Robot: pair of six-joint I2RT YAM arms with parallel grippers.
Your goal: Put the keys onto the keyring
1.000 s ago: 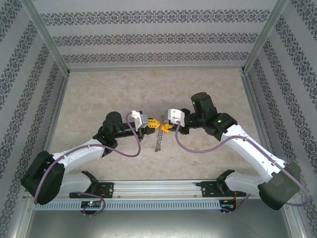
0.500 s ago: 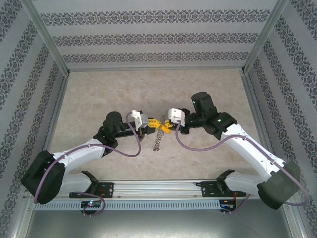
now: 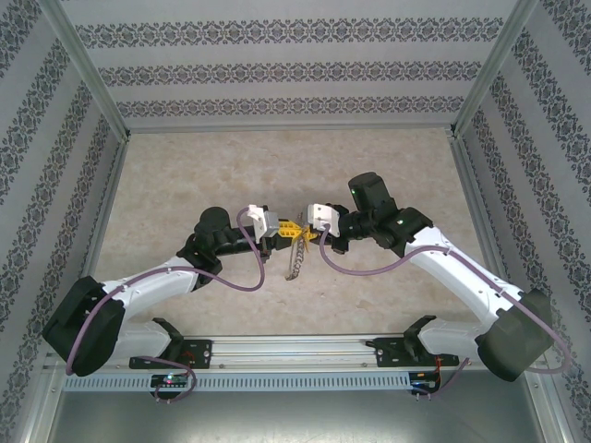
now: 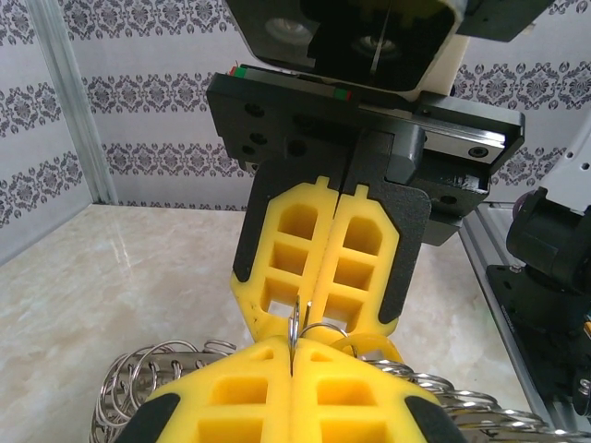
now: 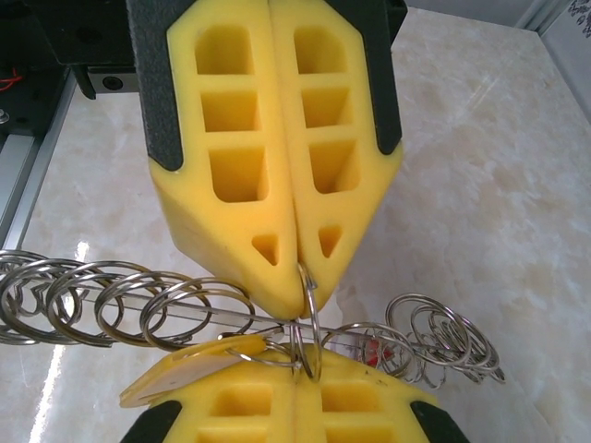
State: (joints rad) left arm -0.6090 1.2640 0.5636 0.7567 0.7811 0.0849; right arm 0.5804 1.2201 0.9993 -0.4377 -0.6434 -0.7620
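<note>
Left gripper (image 3: pixel 292 230) is pressing its jaws together on a small split ring of the keyring (image 3: pixel 295 263). Right gripper (image 3: pixel 307 237) is doing the same from the opposite side, tips nose to nose and nearly touching. Both are sitting over the middle of the table (image 3: pixel 185 175), slightly toward its near edge.

Keyring is hanging below that pinch point, its fringe of little rings drooping. Can't tell whether the low end is touching the table. From the right wrist, the orange-yellow key (image 5: pixel 189 367) is lying against the right gripper's tip, apparently hooked on a ring. The red key (image 5: pixel 374 351) is peeking out among the rings just beyond.

Reading the step as threading, with both arms working one split ring. Next move is calling for the right gripper to open and take a new grip while the left keeps its pinch. The wire is thin, so slipping is the risk.

Room: almost none between the grippers. Plenty of bare table toward the far edge and both side edges, with the walls (image 3: pixel 55 185) well apart.
</note>
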